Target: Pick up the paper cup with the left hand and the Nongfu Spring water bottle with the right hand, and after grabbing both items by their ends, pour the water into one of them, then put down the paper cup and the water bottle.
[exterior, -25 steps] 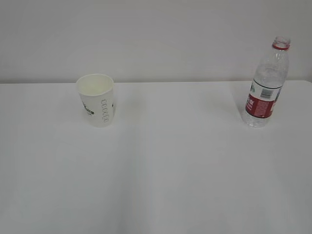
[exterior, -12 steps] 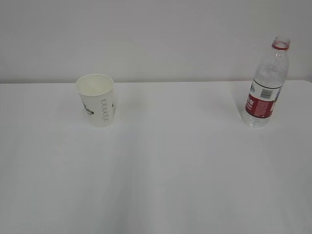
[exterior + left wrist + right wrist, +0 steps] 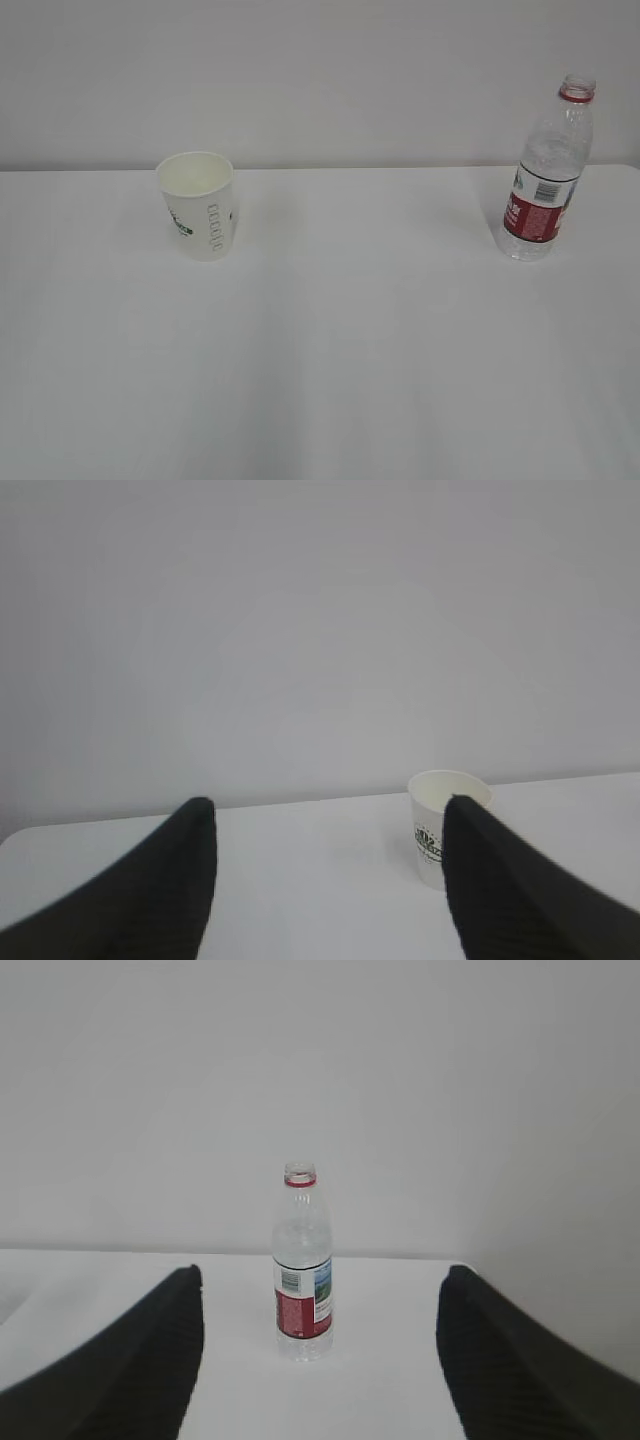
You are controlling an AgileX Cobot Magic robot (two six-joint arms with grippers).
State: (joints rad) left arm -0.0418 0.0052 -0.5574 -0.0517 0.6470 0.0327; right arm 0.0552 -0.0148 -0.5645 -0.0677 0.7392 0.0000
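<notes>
A: Where is the paper cup [image 3: 198,205]?

B: Upright on the white counter [image 3: 350,340], toward the left and near the far edge, just in front of the pale wall [image 3: 320,80]. Its mouth faces up, and there is a green logo and dark lettering on its side.

A: And the water bottle [image 3: 547,172]?

B: Also upright on the counter, far over to the right, well apart from the cup. It has no cap, a red ring at the neck and a red-and-white label round its lower half.

A: What is the left claw [image 3: 328,825] doing?

B: In the left wrist view its two black fingers [image 3: 160,885] stand wide apart with nothing between them. The cup sits beyond them, partly hidden behind the right-hand finger and not touched.

A: The right claw [image 3: 320,1295]?

B: Likewise spread wide and holding nothing. In the right wrist view the bottle stands farther off, framed in the gap between the fingers [image 3: 130,1360], close to its middle.

A: Does either claw show in the exterior view?

B: No, only the cup, the bottle, the counter and the wall.
</notes>
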